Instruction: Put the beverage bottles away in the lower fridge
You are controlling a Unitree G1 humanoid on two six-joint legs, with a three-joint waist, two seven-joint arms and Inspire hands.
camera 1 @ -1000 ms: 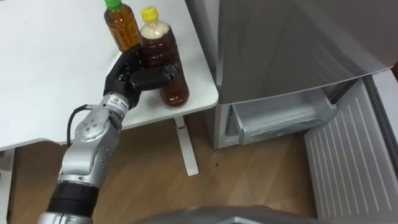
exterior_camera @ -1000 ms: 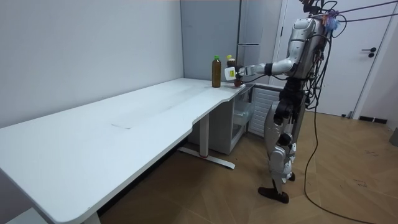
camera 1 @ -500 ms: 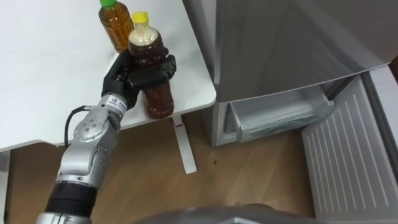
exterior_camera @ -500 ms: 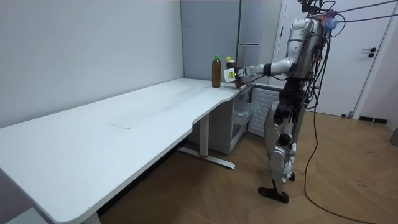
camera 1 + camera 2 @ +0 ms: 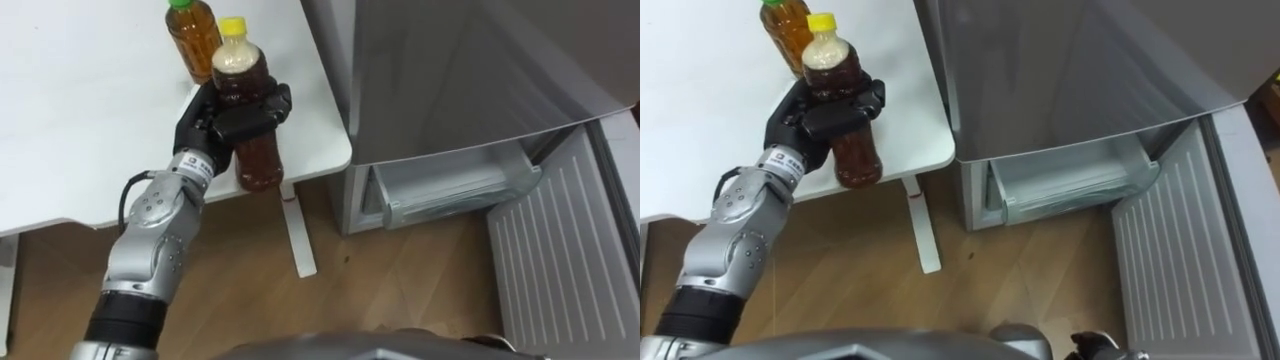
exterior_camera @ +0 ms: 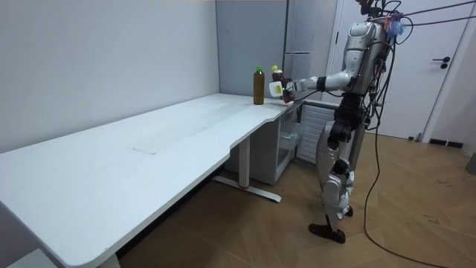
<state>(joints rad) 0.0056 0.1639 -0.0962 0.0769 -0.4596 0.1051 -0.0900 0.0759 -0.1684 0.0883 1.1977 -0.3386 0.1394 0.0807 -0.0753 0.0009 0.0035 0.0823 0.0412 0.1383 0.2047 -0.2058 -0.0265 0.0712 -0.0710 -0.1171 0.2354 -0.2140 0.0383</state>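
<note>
Fingers (image 5: 252, 117) of left hand (image 5: 203, 128) around yellow-capped bottle's (image 5: 259, 162) hidden middle

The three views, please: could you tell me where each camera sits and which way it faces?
Left eye view: on the robot's head, facing down at the table corner, the yellow-capped bottle in the left robot hand and the open lower fridge drawer; its left arm shows.
Right eye view: same head, just beside the left eye, same downward look; left arm shows.
Room view: standing across the room, facing along the table toward the fridge; the whole robot shows.
Shared: all show the yellow-capped bottle and the green-capped bottle.
</note>
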